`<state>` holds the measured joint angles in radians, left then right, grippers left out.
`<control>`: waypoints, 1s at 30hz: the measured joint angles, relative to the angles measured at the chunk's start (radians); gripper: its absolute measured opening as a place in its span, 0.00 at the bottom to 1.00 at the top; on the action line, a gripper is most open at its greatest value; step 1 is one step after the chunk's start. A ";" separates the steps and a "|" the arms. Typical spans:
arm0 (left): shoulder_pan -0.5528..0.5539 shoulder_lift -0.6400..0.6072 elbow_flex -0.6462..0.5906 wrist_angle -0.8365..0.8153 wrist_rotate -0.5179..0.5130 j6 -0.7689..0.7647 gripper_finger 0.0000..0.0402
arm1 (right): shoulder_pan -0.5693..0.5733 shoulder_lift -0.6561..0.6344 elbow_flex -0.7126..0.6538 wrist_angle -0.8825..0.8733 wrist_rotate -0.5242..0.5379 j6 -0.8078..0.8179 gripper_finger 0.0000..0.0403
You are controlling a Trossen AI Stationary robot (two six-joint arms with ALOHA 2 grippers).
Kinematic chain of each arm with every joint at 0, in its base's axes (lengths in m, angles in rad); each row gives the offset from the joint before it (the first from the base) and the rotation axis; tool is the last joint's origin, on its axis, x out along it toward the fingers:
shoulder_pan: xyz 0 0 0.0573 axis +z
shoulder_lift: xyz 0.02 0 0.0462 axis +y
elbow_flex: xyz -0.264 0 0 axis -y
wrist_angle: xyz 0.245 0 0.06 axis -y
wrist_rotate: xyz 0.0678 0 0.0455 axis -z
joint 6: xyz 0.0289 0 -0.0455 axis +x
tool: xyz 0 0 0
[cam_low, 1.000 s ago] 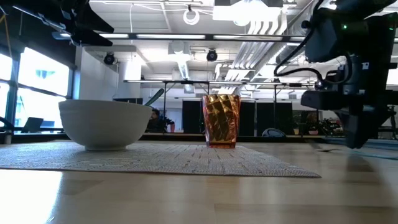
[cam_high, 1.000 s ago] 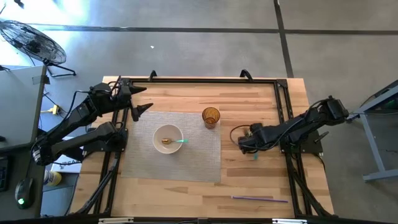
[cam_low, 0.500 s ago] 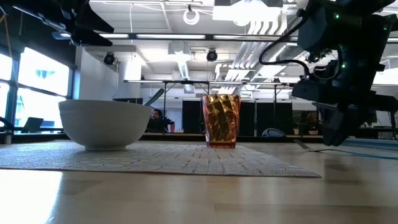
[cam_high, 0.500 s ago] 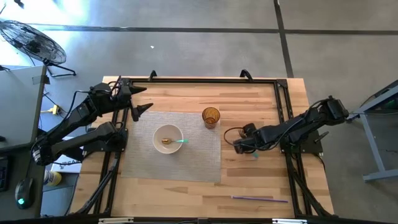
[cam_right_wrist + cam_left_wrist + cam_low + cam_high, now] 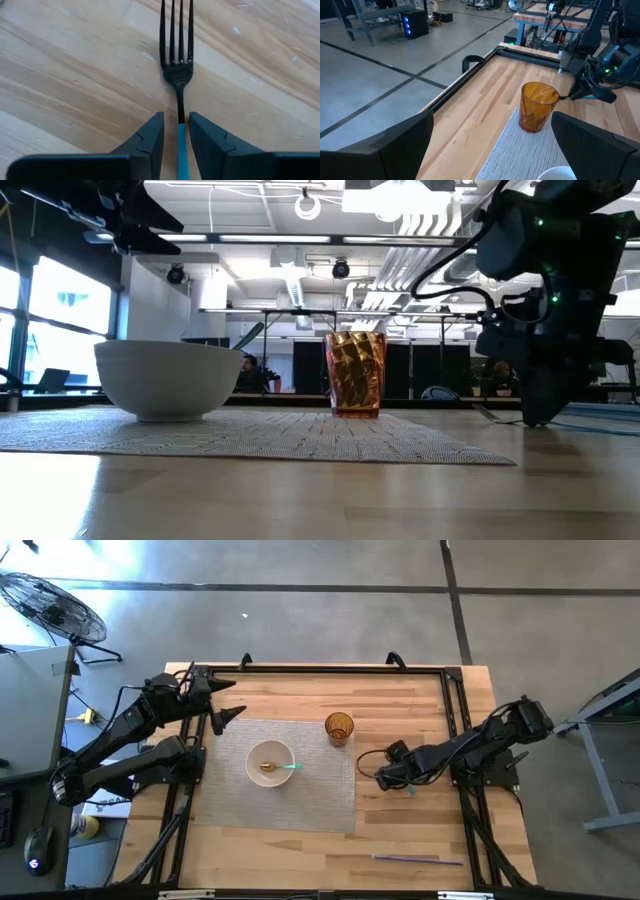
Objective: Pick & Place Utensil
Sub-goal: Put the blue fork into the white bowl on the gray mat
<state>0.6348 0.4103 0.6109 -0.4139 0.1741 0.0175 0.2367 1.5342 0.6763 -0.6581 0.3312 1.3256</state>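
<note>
A fork with black tines (image 5: pixel 176 35) and a teal handle (image 5: pixel 180 150) lies flat on the bare wood right of the placemat; in the high view only its teal end (image 5: pixel 410 789) shows under the arm. My right gripper (image 5: pixel 379 778) (image 5: pixel 535 418) is low over the table. It is open by a narrow gap, with one finger on each side of the fork's handle just behind the neck (image 5: pixel 180 112). Wood shows only between the left finger and the handle. My left gripper (image 5: pixel 228 700) waits, open and raised, over the table's far-left corner.
A grey woven placemat (image 5: pixel 300 805) carries a white bowl (image 5: pixel 270 762) with a teal-handled spoon (image 5: pixel 290 768) in it and an amber cup (image 5: pixel 339 728). A thin purple utensil (image 5: pixel 418 859) lies near the table's near edge. A black frame rail (image 5: pixel 455 720) runs behind the right arm.
My right gripper has moved a little toward the table's left edge and has come down close to the wood. The fork's teal end has stayed where it was.
</note>
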 joint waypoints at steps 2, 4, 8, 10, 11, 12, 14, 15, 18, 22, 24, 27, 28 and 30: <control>0.000 0.000 0.000 0.000 0.000 0.000 0.99 | 0.000 0.003 0.000 0.012 -0.003 0.007 0.20; 0.000 0.000 0.000 0.000 0.000 0.000 0.99 | 0.000 0.003 -0.001 0.025 -0.007 0.030 0.19; 0.000 0.000 0.000 0.000 0.000 -0.001 0.99 | 0.000 0.002 -0.002 0.036 -0.007 0.041 0.15; 0.000 0.000 0.000 0.000 0.000 -0.003 0.99 | 0.000 0.003 -0.002 0.040 -0.003 0.042 0.14; 0.000 0.000 0.000 0.000 0.000 -0.003 0.99 | 0.000 0.003 -0.002 0.042 0.000 0.042 0.13; 0.000 0.000 0.000 0.000 0.000 -0.004 0.99 | 0.000 0.003 -0.002 0.044 0.001 0.042 0.11; 0.000 0.000 0.000 0.000 0.000 -0.004 0.99 | 0.000 0.003 -0.002 0.047 0.004 0.040 0.09; 0.000 0.000 0.000 0.000 0.000 -0.004 0.99 | 0.000 0.003 -0.003 0.048 0.008 0.038 0.07; 0.000 0.000 0.000 0.000 0.000 -0.004 0.99 | 0.000 0.004 -0.003 0.050 0.020 0.036 0.03; 0.000 0.000 0.000 -0.006 0.000 -0.004 0.99 | 0.000 0.004 -0.004 0.050 0.034 0.019 0.02; 0.000 0.000 0.000 -0.009 0.000 -0.005 0.99 | 0.000 0.004 -0.004 0.049 0.036 0.012 0.03; 0.000 0.000 0.000 -0.008 0.000 -0.005 0.99 | -0.001 -0.005 -0.002 0.038 0.042 0.009 0.03; 0.000 0.000 0.000 -0.008 0.000 -0.005 0.99 | 0.000 -0.007 0.008 0.026 0.050 0.009 0.02; 0.000 0.000 0.000 -0.008 0.000 -0.005 0.99 | 0.005 -0.009 0.040 -0.016 0.062 0.009 0.01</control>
<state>0.6346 0.4099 0.6109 -0.4222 0.1745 0.0125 0.2415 1.5252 0.7167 -0.6740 0.3931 1.3342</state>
